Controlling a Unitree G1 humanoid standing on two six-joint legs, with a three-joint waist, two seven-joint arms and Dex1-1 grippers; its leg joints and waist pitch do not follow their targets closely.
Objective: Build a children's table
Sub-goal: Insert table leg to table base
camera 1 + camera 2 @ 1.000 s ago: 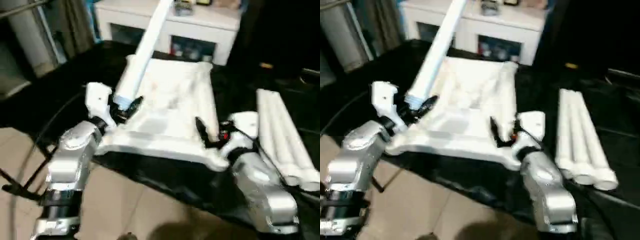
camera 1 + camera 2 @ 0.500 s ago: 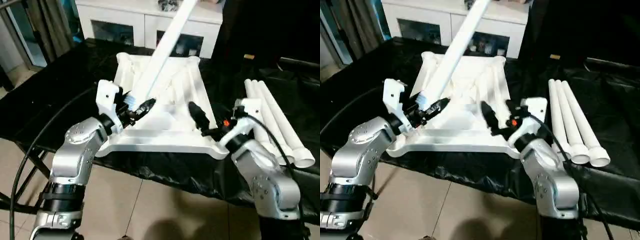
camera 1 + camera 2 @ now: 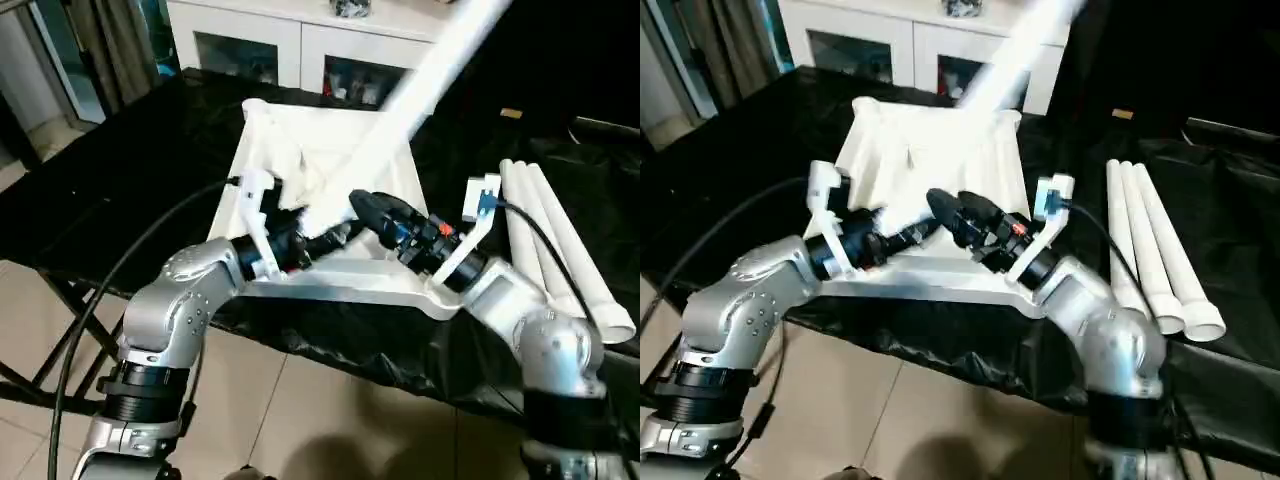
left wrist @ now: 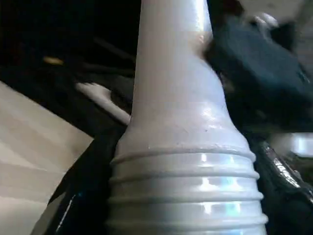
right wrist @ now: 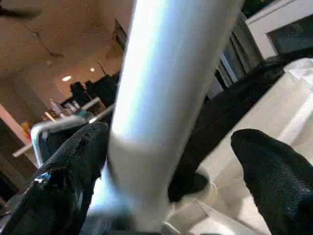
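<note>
Held one long white leg (image 3: 420, 90) by its threaded end, with the left gripper (image 3: 325, 235) clamped on the ribbed collar just above the near part of the tabletop (image 3: 290, 140). Lay ribs-up, that tabletop, on the black-draped table (image 3: 120, 170), near its front edge. Kept the right gripper (image 3: 375, 212) apart around the same leg: one finger seemingly against it, the other clear of it. Looked risky on several counts. Slanted far up and away, so could well have levered round in the single clamp. Might have been knocked sideways by an off-centre closing of the right gripper. Could have met a corner socket askew and jammed the thread, or pushed the tabletop towards the edge. Left little room between the two grippers, so a clash seemed possible. Elsewhere: three spare legs (image 3: 560, 240) side by side on the right, apart from the tabletop; a white glass-doored cabinet (image 3: 260, 40) beyond the table, roughly under the leg's raised end; a black cable (image 3: 130, 270) looping beside the left arm, liable to snag.
</note>
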